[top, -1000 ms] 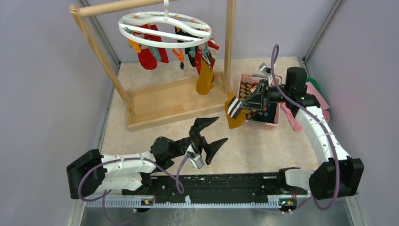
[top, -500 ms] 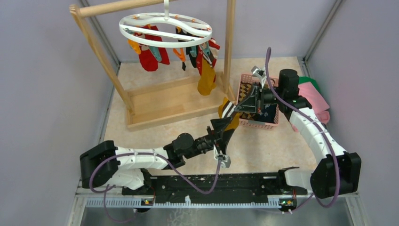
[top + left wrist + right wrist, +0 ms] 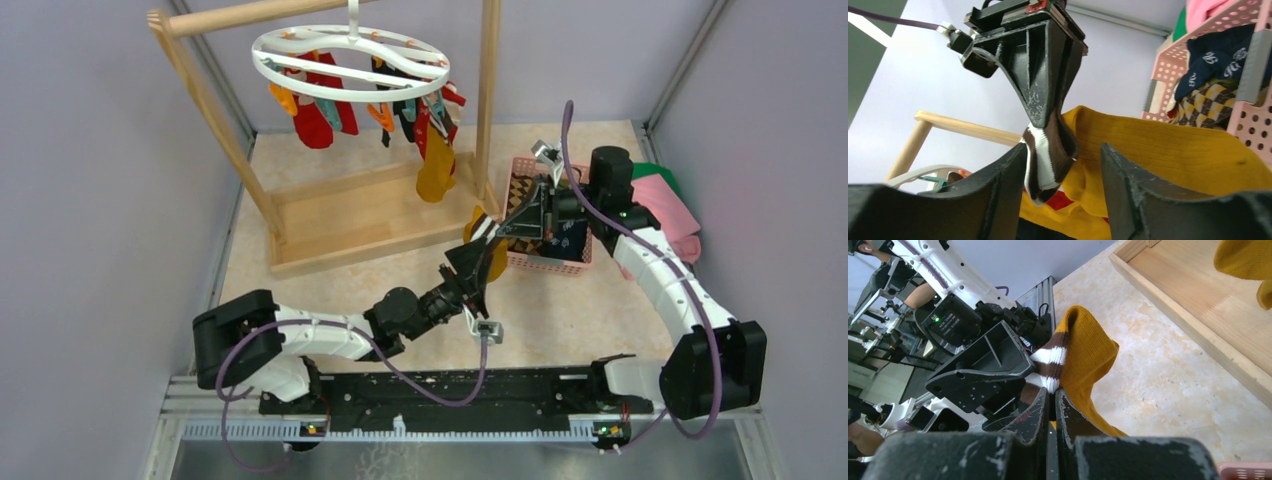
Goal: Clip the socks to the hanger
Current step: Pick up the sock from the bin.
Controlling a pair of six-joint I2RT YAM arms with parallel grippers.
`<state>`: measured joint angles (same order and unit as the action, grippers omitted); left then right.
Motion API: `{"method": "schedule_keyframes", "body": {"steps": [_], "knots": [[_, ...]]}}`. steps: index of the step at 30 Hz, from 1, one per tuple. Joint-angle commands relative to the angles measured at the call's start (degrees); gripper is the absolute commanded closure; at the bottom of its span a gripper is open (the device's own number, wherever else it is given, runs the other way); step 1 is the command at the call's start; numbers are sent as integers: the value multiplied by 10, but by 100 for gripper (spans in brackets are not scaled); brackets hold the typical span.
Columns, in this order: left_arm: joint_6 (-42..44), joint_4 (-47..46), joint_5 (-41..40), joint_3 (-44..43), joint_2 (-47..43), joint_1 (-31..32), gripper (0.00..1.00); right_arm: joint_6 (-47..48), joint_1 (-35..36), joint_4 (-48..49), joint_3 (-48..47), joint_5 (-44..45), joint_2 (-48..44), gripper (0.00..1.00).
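Since the earlier frame, the left gripper [image 3: 472,262] is reaching farther toward the pink basket [image 3: 560,266], and its fingers are narrowing around the mustard sock [image 3: 497,262].

Top view: the right gripper [image 3: 512,228] is holding this sock in the air between the basket and the wooden rack [image 3: 370,215]. The hanger [image 3: 350,62] is hanging from the rack, with other socks [image 3: 320,118] clipped beneath it.

Left wrist view: the left fingers are standing apart, straddling the striped cuff [image 3: 1048,155].

Right wrist view: the right jaws are pinching the cuff, fully closed on it.
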<state>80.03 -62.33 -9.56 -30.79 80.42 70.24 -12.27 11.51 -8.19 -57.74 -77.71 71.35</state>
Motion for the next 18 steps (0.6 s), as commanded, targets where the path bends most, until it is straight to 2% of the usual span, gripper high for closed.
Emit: {"method": "schedule_keyframes", "body": {"steps": [1,4,9,13,15,18], "knots": [[59,-132,-41,4,31,8,42,-3,6,22,0,-13,7,100],[74,-150,-57,-1,49,11,57,-4,7,22,-2,-14,10,100],[54,-143,-58,-2,44,15,75,-2,7,22,-1,-13,10,100],[19,-107,-56,-2,20,17,98,1,8,21,-1,-11,11,100],[-16,-86,-54,-1,2,17,100,7,8,18,0,-10,11,100],[-93,-45,-53,0,-39,17,100,43,8,-12,-6,-6,6,76]]}}
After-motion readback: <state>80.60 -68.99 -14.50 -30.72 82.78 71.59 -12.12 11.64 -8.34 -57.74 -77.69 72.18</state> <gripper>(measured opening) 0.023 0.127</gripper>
